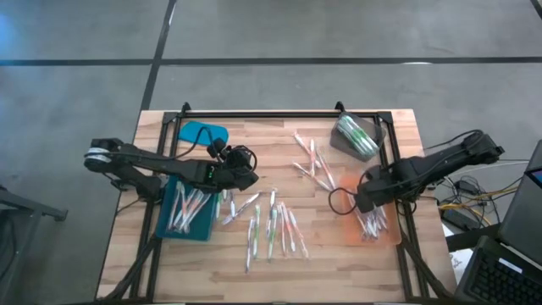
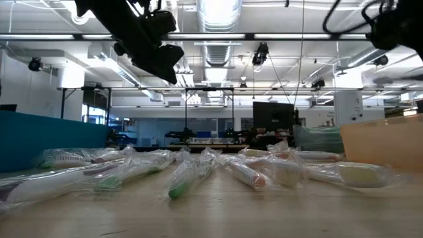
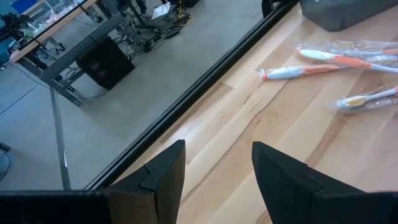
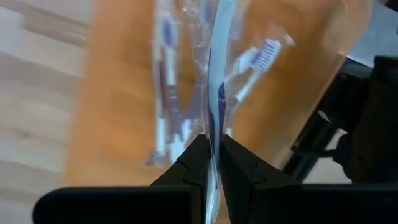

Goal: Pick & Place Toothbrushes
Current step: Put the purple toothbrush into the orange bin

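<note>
Several wrapped toothbrushes lie loose on the middle of the wooden table. More lie in a teal tray at the left, an orange tray at the right and a grey tray at the far right. My right gripper is over the orange tray, pointing down and shut on a blue-and-white toothbrush in a clear wrapper. My left gripper stands open above the table beside the teal tray, with nothing between its fingers. My right gripper pinches the blue-and-white toothbrush with its clear wrapper between its two fingertips, coming from above and pointing down. The toothbrush runs on below the fingers, over the orange tray. I cannot tell whether its lower end touches the tray.
A blue lid lies at the far left of the table. A black frame runs along the far edge and down both sides. Orange-handled toothbrushes lie ahead of the left gripper. A black cable loop hangs beside the right gripper.
</note>
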`<state>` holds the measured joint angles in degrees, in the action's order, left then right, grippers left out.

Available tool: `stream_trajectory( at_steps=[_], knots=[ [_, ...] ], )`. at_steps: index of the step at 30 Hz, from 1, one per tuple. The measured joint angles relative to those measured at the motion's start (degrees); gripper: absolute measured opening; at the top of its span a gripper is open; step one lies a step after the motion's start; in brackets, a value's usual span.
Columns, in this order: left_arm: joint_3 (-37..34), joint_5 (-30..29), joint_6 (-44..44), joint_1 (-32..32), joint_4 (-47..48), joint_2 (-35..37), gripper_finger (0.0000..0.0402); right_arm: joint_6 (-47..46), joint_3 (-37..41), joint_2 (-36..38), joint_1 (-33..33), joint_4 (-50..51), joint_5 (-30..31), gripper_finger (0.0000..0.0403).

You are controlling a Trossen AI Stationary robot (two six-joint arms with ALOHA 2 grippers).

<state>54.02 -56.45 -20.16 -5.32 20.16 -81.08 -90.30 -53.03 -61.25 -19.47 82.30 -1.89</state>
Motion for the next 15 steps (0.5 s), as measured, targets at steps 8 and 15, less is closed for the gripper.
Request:
stream_trajectory(
  at_steps=[8,15],
  knots=[
    [0.0,0.04,-0.57,0.0,0.02,0.0,0.0191,-1.27,8.49,0.0,-0.02,-4.38,-3.11,0.0022],
    [0.0,0.07,-0.86,-0.01,0.08,0.0,0.0191,-1.31,11.17,-0.82,-0.02,-9.87,-3.23,0.0022]
  ],
)
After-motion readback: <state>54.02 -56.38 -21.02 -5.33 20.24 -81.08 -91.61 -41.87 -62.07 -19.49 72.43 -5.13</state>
